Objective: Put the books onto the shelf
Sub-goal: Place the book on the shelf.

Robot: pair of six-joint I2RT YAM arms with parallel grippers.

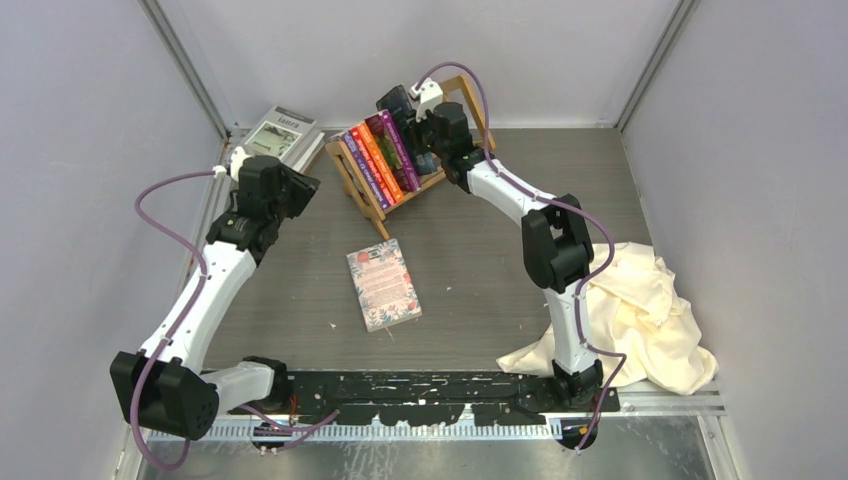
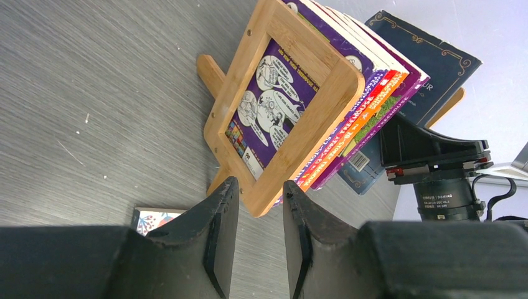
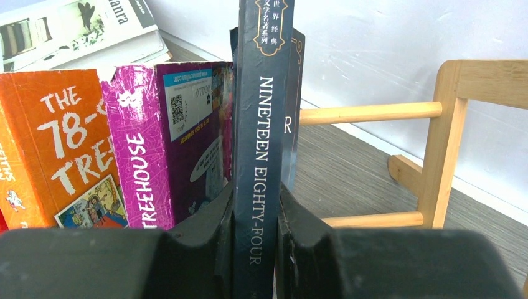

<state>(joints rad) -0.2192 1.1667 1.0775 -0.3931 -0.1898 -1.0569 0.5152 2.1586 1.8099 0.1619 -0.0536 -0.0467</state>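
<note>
The light-wood shelf stands at the back centre with purple and red-orange books leaning in it. My right gripper is shut on the spine of a dark blue book, held upright at the shelf's open right part beside the purple book. From above, that dark blue book rises over the shelf under my right gripper. A pink floral book lies flat mid-table. My left gripper is open and holds nothing, hovering just off the shelf's left end frame.
Grey and white books are stacked at the back left corner. A cream cloth is heaped by the right arm's base. Grey walls close in the table on three sides.
</note>
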